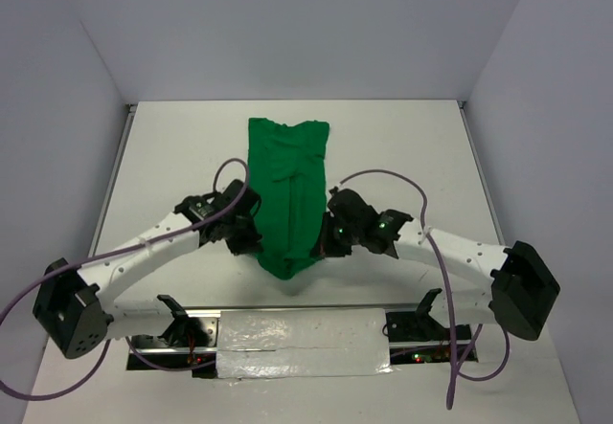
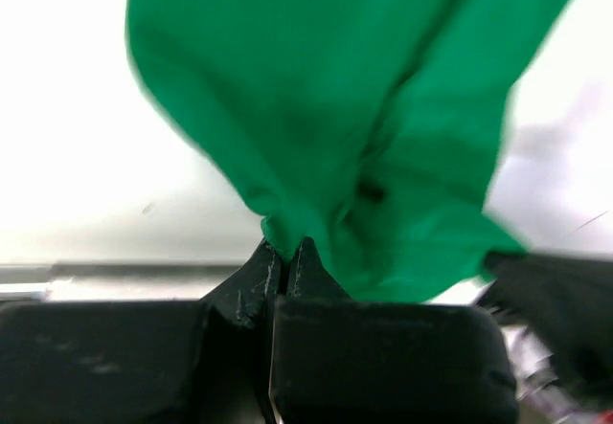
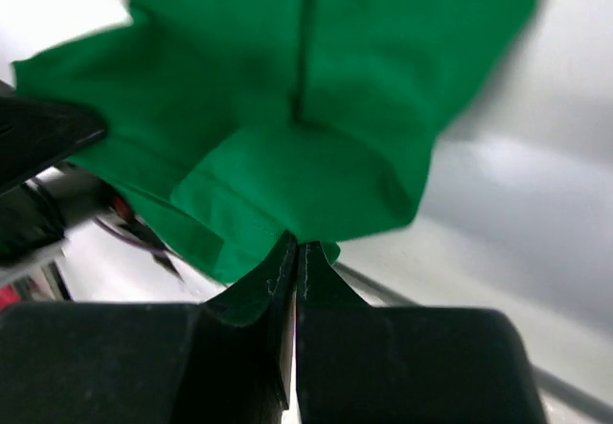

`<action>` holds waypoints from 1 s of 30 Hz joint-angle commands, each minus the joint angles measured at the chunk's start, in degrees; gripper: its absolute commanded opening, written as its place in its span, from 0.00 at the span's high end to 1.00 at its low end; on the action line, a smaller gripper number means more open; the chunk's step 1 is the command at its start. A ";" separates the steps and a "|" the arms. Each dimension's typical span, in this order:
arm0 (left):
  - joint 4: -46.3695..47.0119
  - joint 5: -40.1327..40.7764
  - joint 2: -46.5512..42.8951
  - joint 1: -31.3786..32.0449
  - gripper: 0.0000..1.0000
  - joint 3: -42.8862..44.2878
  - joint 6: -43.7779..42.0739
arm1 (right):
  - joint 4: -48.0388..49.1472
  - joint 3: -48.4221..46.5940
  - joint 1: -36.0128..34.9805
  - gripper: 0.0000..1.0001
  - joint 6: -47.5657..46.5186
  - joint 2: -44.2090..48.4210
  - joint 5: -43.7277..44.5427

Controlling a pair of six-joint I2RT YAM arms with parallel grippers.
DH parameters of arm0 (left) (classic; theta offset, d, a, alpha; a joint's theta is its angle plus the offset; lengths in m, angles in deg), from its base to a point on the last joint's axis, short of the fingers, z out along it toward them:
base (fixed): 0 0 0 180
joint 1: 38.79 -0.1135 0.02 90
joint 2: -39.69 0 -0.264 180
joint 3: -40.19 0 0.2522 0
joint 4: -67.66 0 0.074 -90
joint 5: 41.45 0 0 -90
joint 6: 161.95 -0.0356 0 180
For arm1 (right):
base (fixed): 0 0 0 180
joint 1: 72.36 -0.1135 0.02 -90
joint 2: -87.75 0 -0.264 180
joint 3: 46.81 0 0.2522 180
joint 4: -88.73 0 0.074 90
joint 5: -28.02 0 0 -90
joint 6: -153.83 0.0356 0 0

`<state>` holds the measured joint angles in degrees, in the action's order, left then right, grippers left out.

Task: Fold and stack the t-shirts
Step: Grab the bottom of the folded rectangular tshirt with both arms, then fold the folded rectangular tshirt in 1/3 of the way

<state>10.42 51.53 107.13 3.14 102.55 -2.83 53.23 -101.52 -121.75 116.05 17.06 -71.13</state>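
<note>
The bright green t-shirt (image 1: 289, 170) lies as a long narrow strip down the middle of the white table (image 1: 172, 146), its near end drawn into a point. My left gripper (image 1: 251, 242) is shut on the near left edge of the cloth, and the left wrist view shows the t-shirt (image 2: 345, 108) pinched between the fingertips of that gripper (image 2: 284, 249). My right gripper (image 1: 324, 245) is shut on the near right edge. In the right wrist view the t-shirt (image 3: 316, 89) hangs bunched from the tips of that gripper (image 3: 295, 244).
A shiny white strip (image 1: 302, 343) runs between the two arm bases at the table's near edge. Purple cables (image 1: 388, 175) loop over both arms. Grey walls stand close behind and on both sides of the table.
</note>
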 commanded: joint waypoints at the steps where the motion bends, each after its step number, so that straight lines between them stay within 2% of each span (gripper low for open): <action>1: -0.99 5.45 4.71 -3.86 1.00 9.46 -1.97 | -4.45 -7.20 2.35 1.00 -4.76 -2.69 6.77; 10: 2.26 5.28 19.91 -10.46 1.00 24.33 -8.83 | -3.14 -19.50 10.97 1.00 -10.56 -12.34 5.28; 15: 6.04 2.39 23.87 -14.67 1.00 25.32 -9.79 | -1.56 -23.55 15.80 1.00 -12.50 -17.97 3.09; 30: 6.75 1.32 38.20 -20.49 1.00 37.35 -12.96 | -2.34 -37.71 19.33 1.00 -13.82 -34.59 1.77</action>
<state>16.69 53.32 143.08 -15.98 137.15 -13.82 50.85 -135.27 -103.21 103.11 -15.03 -68.77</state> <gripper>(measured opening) 0.050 0.010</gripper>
